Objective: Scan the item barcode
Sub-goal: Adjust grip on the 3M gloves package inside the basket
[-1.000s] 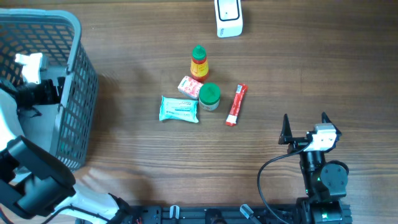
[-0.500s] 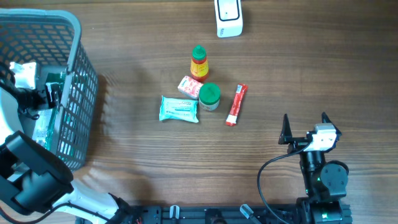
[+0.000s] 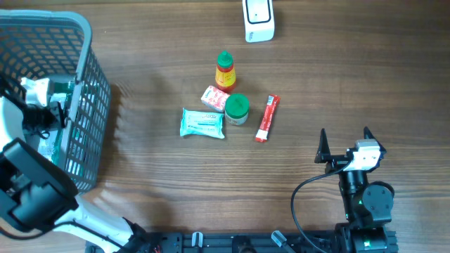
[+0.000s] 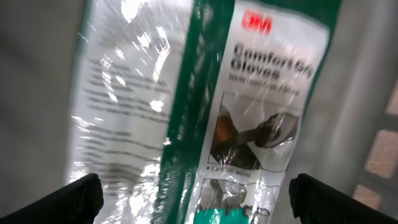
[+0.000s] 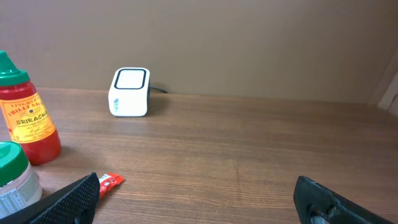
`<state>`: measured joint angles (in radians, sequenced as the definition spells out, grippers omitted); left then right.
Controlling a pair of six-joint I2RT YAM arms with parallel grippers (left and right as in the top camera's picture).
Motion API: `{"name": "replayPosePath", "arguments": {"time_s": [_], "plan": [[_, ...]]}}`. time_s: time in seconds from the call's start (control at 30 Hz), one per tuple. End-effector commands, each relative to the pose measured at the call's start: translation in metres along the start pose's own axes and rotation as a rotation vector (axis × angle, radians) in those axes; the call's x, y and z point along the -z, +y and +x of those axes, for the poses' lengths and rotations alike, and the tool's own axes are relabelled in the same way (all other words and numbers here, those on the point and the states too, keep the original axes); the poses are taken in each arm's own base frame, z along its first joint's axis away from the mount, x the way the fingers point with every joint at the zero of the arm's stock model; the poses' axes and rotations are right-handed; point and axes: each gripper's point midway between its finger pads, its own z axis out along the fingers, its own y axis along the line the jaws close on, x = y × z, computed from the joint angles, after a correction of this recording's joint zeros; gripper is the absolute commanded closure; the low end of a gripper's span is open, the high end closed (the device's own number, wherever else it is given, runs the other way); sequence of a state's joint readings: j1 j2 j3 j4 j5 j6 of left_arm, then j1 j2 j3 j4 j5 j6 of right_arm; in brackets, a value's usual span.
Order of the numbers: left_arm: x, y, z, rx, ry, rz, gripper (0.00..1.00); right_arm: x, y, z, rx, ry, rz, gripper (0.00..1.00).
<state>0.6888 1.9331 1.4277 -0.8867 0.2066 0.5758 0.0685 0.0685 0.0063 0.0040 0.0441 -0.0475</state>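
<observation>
Where overhead shows basket [image 3: 49, 20], wrist shows glove packet [image 4: 205, 124]

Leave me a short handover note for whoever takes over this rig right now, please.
Left gripper: open, inside the basket over the gloves pack, holding nothing.
Right gripper: open, empty, parked apart from the items.
Scanner at the far side; sriracha bottle, small packet, green-lidded jar, wipes pack, red sachet grouped in the middle.
Done: gloves pack in the basket; scanned or not, cannot tell.
Left: bring an item's barcode to the scanner.
</observation>
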Motion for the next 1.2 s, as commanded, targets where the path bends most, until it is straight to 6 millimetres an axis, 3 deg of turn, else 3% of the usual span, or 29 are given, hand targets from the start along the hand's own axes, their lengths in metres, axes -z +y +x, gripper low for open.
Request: {"name": "replayPosePath", "arguments": {"time_s": [0.0,0.07,0.13,0.17,0.2,0.27,0.3,0.57,0.6,0.63,0.7,0.73,0.9,1.17], "plan": [[-0.022,-0.009,0.014,0.022,0.067,0.053,0.00,0.000,0.002,-0.001,0.005,-0.003,-0.012,0.00],[-0.025,-0.011,0.016,0.021,0.076,0.058,0.01,0.000,0.002,-0.001,0.004,-0.003,-0.012,0.00],[-0.026,-0.011,0.016,0.020,0.076,0.058,0.09,0.000,0.002,-0.001,0.005,-0.003,-0.012,0.00],[-0.026,-0.011,0.015,0.018,0.072,0.057,0.19,0.000,0.002,-0.001,0.004,-0.003,-0.012,0.00],[-0.026,-0.010,0.015,0.018,0.070,0.055,0.34,0.000,0.002,-0.001,0.004,-0.003,-0.012,0.00],[-0.026,-0.010,0.014,0.017,0.067,0.054,0.81,0.000,0.002,-0.001,0.005,-0.003,-0.012,0.00],[-0.026,-0.010,0.013,0.017,0.065,0.052,0.96,0.000,0.002,-0.001,0.005,-0.003,-0.012,0.00],[-0.026,-0.007,0.009,0.013,0.049,0.043,0.96,0.000,0.002,-0.001,0.005,-0.003,-0.012,0.00],[-0.026,-0.007,0.009,0.012,0.046,0.041,0.92,0.000,0.002,-0.001,0.004,-0.003,-0.012,0.00],[-0.025,-0.006,0.008,0.011,0.043,0.034,0.77,0.000,0.002,-0.001,0.005,-0.003,-0.012,0.00],[-0.018,0.000,0.002,0.006,0.031,0.002,0.22,0.000,0.002,-0.001,0.004,-0.003,-0.012,0.00],[-0.012,0.003,-0.002,0.014,0.019,-0.014,0.00,0.000,0.002,-0.001,0.004,-0.003,-0.012,0.00],[0.017,0.001,-0.030,0.025,-0.084,-0.021,0.00,0.000,0.002,-0.001,0.005,-0.003,-0.012,0.00],[0.007,-0.017,-0.034,-0.014,-0.073,0.019,0.00,0.000,0.002,-0.001,0.004,-0.003,-0.012,0.00]]}}
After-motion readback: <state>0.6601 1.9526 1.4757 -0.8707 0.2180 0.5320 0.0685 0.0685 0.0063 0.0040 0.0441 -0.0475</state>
